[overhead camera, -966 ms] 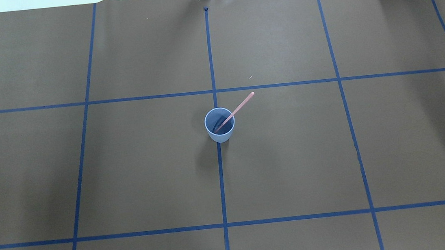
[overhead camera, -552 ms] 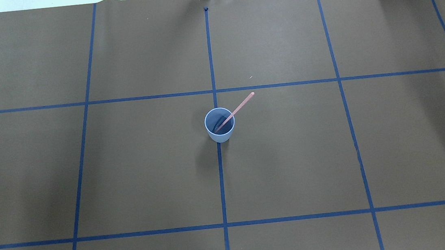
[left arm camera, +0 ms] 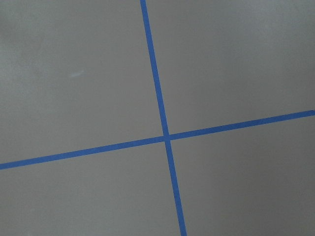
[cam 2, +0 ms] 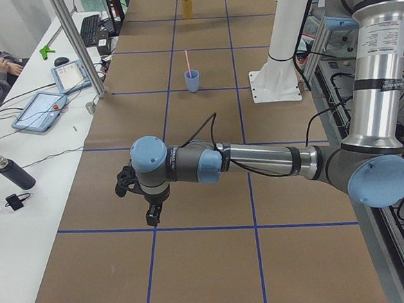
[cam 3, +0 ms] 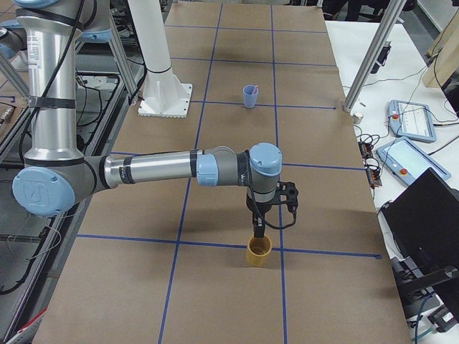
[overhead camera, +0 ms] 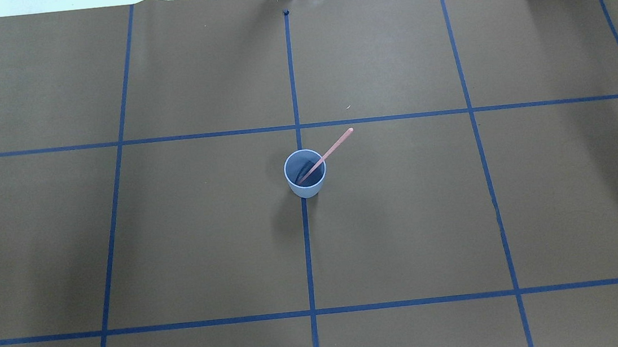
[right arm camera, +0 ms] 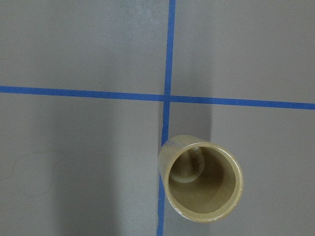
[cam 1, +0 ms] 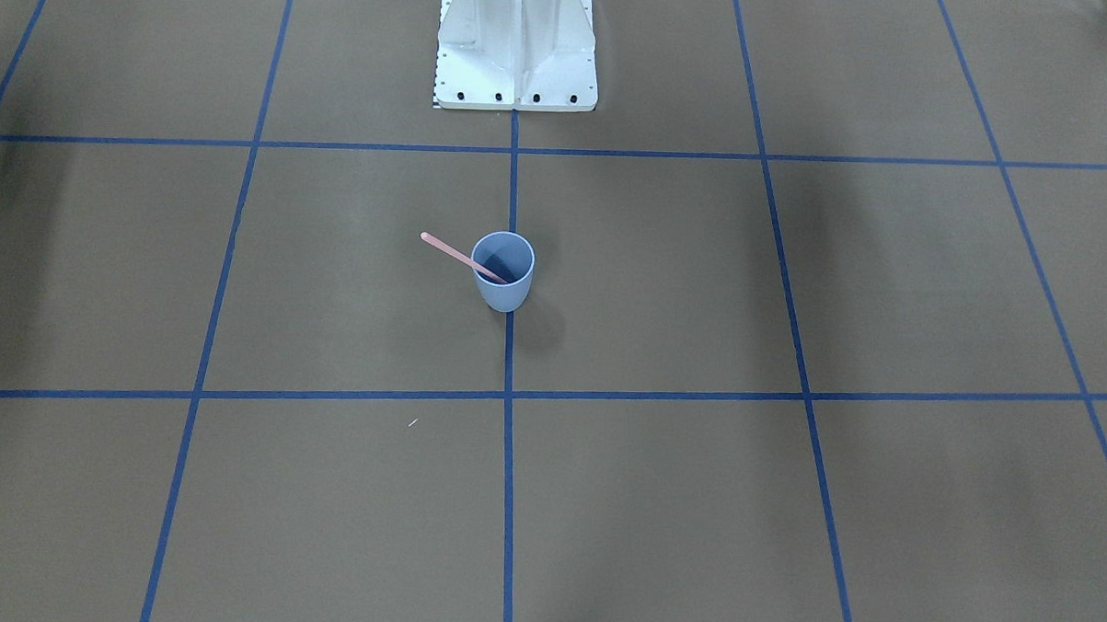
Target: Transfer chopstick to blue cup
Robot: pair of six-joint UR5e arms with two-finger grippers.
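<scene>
The blue cup (overhead camera: 306,188) stands upright at the table's middle on the centre tape line. The pale pink chopstick (overhead camera: 335,147) leans in it, lower end inside and upper end sticking out over the rim toward the far right. Both also show in the front view, the cup (cam 1: 502,293) and the chopstick (cam 1: 445,246). My left gripper (cam 2: 151,219) hangs over bare paper far from the cup, seen only from the side; I cannot tell if it is open. My right gripper (cam 3: 258,231) hangs just above a tan cup, also impossible to judge.
A tan, empty cup (right arm camera: 202,179) stands at the table's right end beside a tape crossing, directly under my right wrist; it shows in the right side view (cam 3: 259,251). The robot's white base (cam 1: 517,43) stands at the near edge. Blue tape lines grid the brown paper.
</scene>
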